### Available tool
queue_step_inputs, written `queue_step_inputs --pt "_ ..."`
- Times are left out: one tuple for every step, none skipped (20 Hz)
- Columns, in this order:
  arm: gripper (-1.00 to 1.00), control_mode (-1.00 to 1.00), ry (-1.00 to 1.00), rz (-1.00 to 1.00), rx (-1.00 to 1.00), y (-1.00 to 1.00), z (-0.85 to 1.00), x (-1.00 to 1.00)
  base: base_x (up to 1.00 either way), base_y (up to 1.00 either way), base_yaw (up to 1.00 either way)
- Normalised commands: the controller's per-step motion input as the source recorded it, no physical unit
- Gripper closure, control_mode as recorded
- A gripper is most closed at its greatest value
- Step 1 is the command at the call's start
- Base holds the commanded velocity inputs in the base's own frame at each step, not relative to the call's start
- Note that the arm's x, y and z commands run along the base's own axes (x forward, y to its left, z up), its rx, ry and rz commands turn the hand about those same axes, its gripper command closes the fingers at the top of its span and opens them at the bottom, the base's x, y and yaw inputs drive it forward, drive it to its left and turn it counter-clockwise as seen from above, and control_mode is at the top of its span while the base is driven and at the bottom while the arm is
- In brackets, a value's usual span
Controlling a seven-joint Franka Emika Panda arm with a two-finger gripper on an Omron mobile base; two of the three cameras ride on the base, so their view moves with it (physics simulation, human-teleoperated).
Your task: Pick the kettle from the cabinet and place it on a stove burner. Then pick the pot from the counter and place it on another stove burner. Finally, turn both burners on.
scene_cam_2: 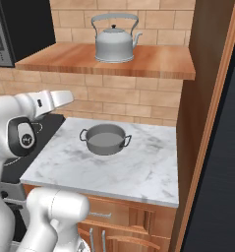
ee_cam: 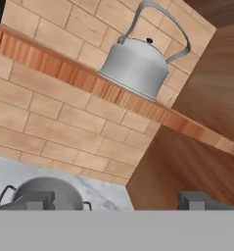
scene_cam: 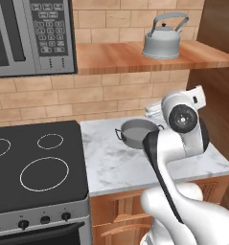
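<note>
1. No legible writing; microwave [scene_cam: 32, 36] keypad blurred.
2. Kettle [scene_cam_2: 114, 43]: domed silver metal, on wooden cabinet [scene_cam_2: 153, 61] shelf.
3. Pot [scene_cam_2: 105, 139]: lidless grey metal, on marble counter [scene_cam_2: 138, 172] below kettle.
4. Claw [ee_cam: 118, 200]: wide, empty.

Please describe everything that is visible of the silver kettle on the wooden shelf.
The small squat silver-grey metal kettle has a domed lid with a small dark knob, a short spout and an arched grey overhead handle. Its metal looks matte. It stands upright, lid on, on the warm brown wooden board shelf, in front of the brick wall. In the right base view its spout points toward the darker wood side panel. Only the shelf touches it.
</note>
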Motion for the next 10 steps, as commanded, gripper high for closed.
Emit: queue_step_inputs --pt "-1.0 -1.0 -0.1 -0.08 -0.05 0.0 0.25 0.0 0.0 0.0 0.0" --pt "-1.0 -1.0 -0.1 -0.08 -0.04 0.0 0.25 0.0 0.0 0.0 0.0" --pt "-1.0 -1.0 -0.07 -0.1 -0.02 0.0 0.28 0.0 0.0 0.0 0.0" --pt "-1.0 -1.0 -0.08 -0.1 -0.01 0.0 0.32 0.0 0.0 0.0 0.0" --pt "-1.0 -1.0 -0.08 -0.1 -0.01 0.0 0.31 0.0 0.0 0.0 0.0" --pt "-1.0 -1.0 -0.09 -0.1 0.0 0.0 0.32 0.0 0.0 0.0 0.0" --pt "-1.0 -1.0 -0.09 -0.1 0.0 0.0 0.34 0.0 0.0 0.0 0.0" --pt "-1.0 -1.0 -0.1 -0.1 0.0 0.0 0.34 0.0 0.0 0.0 0.0" --pt "-1.0 -1.0 -0.1 -0.1 0.0 0.0 0.35 0.0 0.0 0.0 0.0" --pt "-1.0 -1.0 -0.1 -0.1 0.0 0.0 0.36 0.0 0.0 0.0 0.0"
